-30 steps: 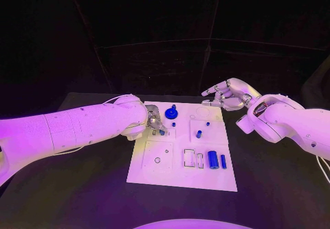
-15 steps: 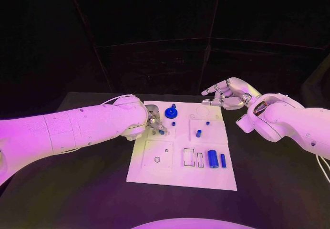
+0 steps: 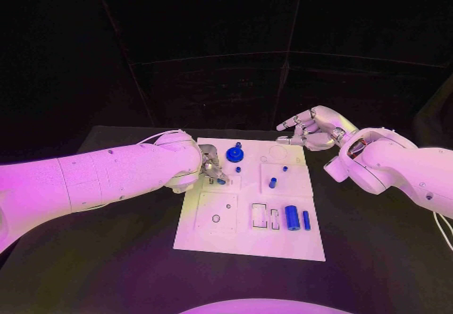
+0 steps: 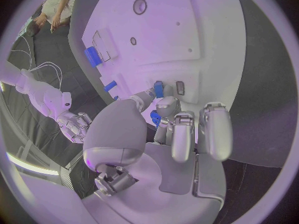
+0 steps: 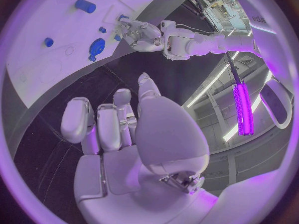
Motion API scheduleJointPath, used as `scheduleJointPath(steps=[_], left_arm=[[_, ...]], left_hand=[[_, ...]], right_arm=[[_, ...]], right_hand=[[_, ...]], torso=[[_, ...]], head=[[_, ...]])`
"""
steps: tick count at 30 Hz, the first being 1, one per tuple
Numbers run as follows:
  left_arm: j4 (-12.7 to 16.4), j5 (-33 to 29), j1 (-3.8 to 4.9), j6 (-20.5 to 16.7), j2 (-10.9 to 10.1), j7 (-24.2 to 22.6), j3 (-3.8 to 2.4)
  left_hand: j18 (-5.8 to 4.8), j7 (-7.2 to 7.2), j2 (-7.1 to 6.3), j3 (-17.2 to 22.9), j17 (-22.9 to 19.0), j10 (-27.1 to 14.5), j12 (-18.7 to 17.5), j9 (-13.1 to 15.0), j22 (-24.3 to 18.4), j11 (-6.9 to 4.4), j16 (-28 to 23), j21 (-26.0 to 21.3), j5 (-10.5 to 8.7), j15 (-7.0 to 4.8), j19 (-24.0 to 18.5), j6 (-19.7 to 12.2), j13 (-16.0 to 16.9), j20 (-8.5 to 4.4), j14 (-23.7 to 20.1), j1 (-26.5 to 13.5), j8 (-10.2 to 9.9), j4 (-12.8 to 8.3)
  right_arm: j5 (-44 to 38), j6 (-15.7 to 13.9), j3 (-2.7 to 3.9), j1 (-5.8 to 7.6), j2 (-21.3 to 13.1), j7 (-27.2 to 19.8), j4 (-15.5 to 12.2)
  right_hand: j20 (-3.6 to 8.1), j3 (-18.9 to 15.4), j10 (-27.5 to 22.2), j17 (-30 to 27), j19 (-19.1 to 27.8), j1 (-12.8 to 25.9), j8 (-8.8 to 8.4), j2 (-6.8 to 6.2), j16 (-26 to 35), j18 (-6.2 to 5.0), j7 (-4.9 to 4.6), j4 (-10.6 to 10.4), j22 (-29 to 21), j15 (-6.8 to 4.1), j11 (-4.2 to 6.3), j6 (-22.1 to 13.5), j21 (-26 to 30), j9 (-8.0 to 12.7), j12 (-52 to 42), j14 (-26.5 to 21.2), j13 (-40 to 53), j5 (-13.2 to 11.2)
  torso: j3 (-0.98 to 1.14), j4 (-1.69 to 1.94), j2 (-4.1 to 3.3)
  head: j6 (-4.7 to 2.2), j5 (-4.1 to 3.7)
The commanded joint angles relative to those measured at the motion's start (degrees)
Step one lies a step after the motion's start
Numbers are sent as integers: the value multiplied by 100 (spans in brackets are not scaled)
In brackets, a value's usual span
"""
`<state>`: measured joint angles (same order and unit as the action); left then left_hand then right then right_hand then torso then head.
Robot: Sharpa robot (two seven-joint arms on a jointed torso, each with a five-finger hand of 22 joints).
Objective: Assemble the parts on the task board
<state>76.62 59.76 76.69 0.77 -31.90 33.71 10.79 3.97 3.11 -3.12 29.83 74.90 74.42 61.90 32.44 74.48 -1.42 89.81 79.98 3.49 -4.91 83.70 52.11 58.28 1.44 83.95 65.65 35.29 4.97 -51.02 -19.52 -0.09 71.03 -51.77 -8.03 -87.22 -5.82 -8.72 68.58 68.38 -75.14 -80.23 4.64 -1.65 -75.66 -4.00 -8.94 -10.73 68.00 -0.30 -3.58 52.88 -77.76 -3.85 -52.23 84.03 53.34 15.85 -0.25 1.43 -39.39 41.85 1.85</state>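
The white task board (image 3: 247, 242) lies in the middle of the black table. My left hand (image 3: 209, 167) hangs over the board's far left part and pinches a small blue part (image 3: 222, 181) between thumb and a finger, low over the board; the left wrist view shows this part (image 4: 155, 118) between the fingers (image 4: 167, 106). A small blue peg (image 3: 238, 170) stands just beyond it. My right hand (image 3: 309, 131) hovers past the board's far right corner with its fingers apart, holding nothing.
A round blue disc (image 3: 235, 155) sits at the board's far edge. A blue peg (image 3: 273, 184) stands mid-board. A thick blue cylinder (image 3: 292, 218) and a thin blue bar (image 3: 307, 221) lie near the right edge, beside rectangular slots (image 3: 260, 216).
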Motion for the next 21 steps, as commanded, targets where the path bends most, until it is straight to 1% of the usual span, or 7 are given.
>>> scheduleJointPath(steps=[1, 6, 7, 12, 14, 16, 21], left_arm=[[-26, 52, -17, 129, 11, 117, 15], [-69, 21, -17, 156, 67, 115, 15], [-81, 11, -17, 167, 80, 116, 15], [-161, -13, -15, 227, 147, 123, 14], [-197, -17, -15, 255, 171, 130, 14], [-234, -20, -14, 287, 196, 136, 14], [-310, -22, -14, 337, 252, 154, 13]], left_hand=[[-70, -53, -18, 924, 1510, 61, 44, 38, 19, -14, 19, 21, 23, -10, 66, 23, 12, -14, 605, -151, 63, -840], [-74, -85, -23, 905, 1510, 92, 83, 87, 44, -37, 19, 32, -14, -24, 76, 70, 45, -24, 605, -357, 126, -706], [-75, -95, -53, 870, 1510, 94, 88, 98, 49, -41, 19, 34, -26, -28, 78, 80, 48, -26, 605, -432, 139, -663], [-85, -121, -221, 481, 1510, 132, 164, 131, 101, -61, 19, 61, -42, -42, 99, 171, 112, -40, 605, -863, 183, -388], [-87, -127, -245, 328, 1510, 145, 196, 137, 112, -67, 19, 66, -43, -48, 104, 198, 142, -46, 605, -980, 187, -297], [-89, -132, -251, 232, 1510, 150, 213, 140, 123, -71, 19, 71, -42, -53, 108, 214, 157, -51, 605, -1035, 189, -248], [-94, -138, -270, -13, 1510, 159, 240, 152, 152, -76, 19, 85, -45, -59, 118, 255, 179, -59, 605, -1166, 199, -127]], right_arm=[[18, 38, 3, 11, 8, -54, 0], [18, 39, 3, 11, 17, -53, 5], [18, 39, 3, 11, 17, -53, 5], [18, 37, 3, 11, 17, -50, 3], [18, 38, 3, 11, 17, -49, 1], [18, 40, 3, 11, 18, -47, -1], [18, 43, 3, 12, 19, -43, -5]], right_hand=[[6, -42, -44, -2, 53, 11, 35, 41, 31, -103, 16, -2, -5, -32, -13, 5, 20, -7, 23, 137, -8, -16], [6, -42, -44, -2, 53, 11, 35, 41, 31, -103, 16, -2, -5, -32, -13, 5, 20, -7, 23, 137, -8, -16], [6, -42, -44, -2, 53, 11, 35, 41, 31, -103, 16, -2, -5, -32, -13, 5, 20, -7, 23, 137, -8, -16], [6, -56, -50, -10, 61, 17, 36, 46, 39, -106, 16, -4, -20, -32, -13, 5, 31, -8, 36, 137, -25, -36], [6, -56, -50, -10, 61, 17, 36, 46, 39, -106, 16, -4, -20, -32, -13, 5, 31, -8, 36, 137, -25, -36], [6, -61, -56, -17, 63, 21, 37, 47, 45, -106, 16, -6, -24, -31, -14, 4, 34, -7, 45, 136, -36, -39], [6, -68, -70, -16, 69, 28, 37, 49, 45, -108, 15, -10, -34, -31, -14, 3, 41, -7, 68, 136, -60, -42]], torso=[[4, 3, -3], [8, -7, -2], [8, -7, 0], [11, -4, -2], [13, -3, -1], [9, 2, -3], [9, 0, -2]], head=[[-2, -7], [0, 2], [2, 0], [-2, -5], [1, -13], [1, -15], [4, -17]])
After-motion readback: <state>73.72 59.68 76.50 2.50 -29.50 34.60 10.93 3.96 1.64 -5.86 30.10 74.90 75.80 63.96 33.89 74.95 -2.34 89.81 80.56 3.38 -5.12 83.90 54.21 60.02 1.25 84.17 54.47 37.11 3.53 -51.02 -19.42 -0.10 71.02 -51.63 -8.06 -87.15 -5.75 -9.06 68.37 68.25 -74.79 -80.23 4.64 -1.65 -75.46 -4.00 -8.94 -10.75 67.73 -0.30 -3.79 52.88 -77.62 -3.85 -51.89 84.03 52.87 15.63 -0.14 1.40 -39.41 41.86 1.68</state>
